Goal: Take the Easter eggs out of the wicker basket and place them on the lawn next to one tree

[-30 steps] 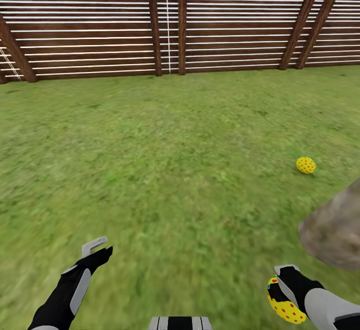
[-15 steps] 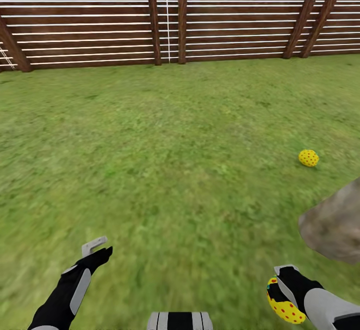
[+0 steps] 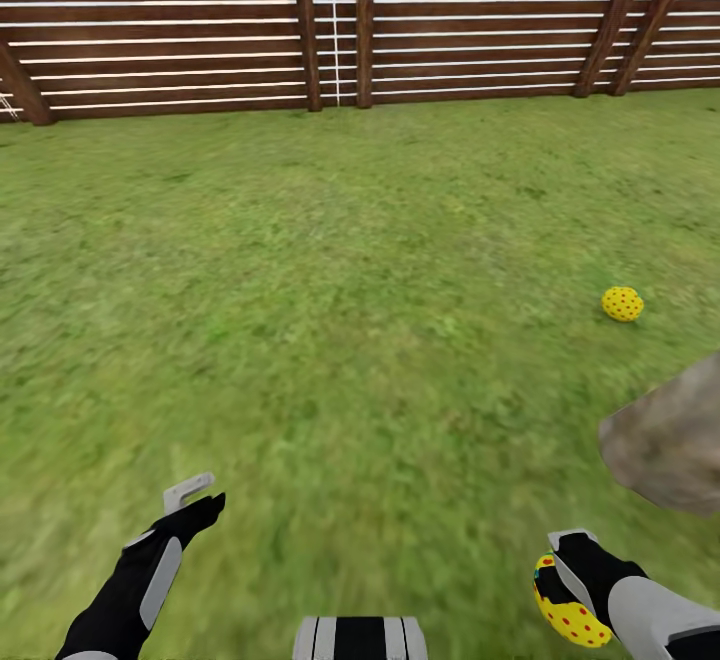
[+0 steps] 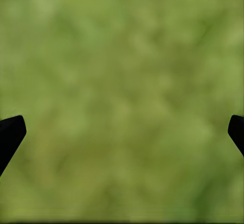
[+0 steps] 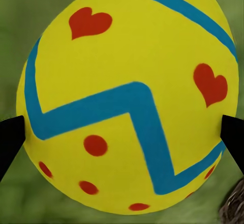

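Fence nearer, base advancing | your right pincer (image 3: 560, 595) grasps egg (image 5: 127, 96) | left pincer (image 4: 122, 127) empty | second egg (image 3: 622, 304) lies beside tree (image 3: 668, 440).

The right claw (image 3: 560, 580) grips 1 egg (image 3: 568, 612); another egg (image 3: 622, 304) lies on the lawn (image 3: 330, 290).

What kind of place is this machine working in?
Most likely a fenced back garden. Grass, the lawn, covers the ground, a slatted wooden fence closes off the far side, and a painted Easter egg lies near a grey-brown tree trunk.
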{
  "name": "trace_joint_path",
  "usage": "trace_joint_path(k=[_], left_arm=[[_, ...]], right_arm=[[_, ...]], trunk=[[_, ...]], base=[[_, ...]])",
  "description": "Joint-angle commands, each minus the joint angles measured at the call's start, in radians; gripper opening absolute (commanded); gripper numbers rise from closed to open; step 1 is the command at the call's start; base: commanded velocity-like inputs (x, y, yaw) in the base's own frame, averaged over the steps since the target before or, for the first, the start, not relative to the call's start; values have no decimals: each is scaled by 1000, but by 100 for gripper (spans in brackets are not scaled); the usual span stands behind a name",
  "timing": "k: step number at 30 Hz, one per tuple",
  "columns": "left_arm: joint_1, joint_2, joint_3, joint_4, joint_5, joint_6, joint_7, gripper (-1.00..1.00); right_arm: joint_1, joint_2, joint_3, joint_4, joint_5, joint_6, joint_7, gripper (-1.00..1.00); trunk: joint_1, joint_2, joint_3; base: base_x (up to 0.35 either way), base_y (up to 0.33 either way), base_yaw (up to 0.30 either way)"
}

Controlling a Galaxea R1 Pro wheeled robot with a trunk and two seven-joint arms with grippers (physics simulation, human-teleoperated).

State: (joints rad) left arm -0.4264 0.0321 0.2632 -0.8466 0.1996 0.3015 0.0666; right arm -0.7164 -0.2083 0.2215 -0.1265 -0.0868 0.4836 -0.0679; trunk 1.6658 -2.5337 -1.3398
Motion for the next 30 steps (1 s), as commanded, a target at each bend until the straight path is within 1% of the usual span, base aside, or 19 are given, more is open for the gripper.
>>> trace_joint_path(k=[1,4,9,12,20,21,24,30], left_arm=[[0,0,-1,-2,11,5,5,100],[0,0,-1,-2,11,5,5,100],[0,0,-1,-2,11,5,5,100],[0,0,-2,-2,11,5,5,100],[0,0,-2,-3,11,5,5,100],[0,0,-2,-3,11,5,5,100],[0,0,-2,-4,12,5,4,100],[0,0,-1,-5,12,5,4,100]], right_arm=[[0,0,7,-2,-10,6,-4,-100],[0,0,7,-2,-10,6,-4,-100],[0,0,7,-2,-10,6,-4,-100],[0,0,7,-2,-10,6,-4,-100],[0,-1,6,3,-11,5,-3,-100],[0,-1,6,9,-12,4,-3,100],[0,0,6,17,-13,3,-3,100],[0,0,7,18,-13,4,-3,100]], trunk=[[0,-1,-5],[2,-1,-16],[2,-1,-16],[3,-2,-28],[3,-2,-28],[3,-2,-29],[3,-2,-31],[3,-2,-31]], base=[[0,0,0],[0,0,0],[0,0,0],[0,0,0],[0,0,18],[0,0,105],[0,0,107],[0,0,12]])
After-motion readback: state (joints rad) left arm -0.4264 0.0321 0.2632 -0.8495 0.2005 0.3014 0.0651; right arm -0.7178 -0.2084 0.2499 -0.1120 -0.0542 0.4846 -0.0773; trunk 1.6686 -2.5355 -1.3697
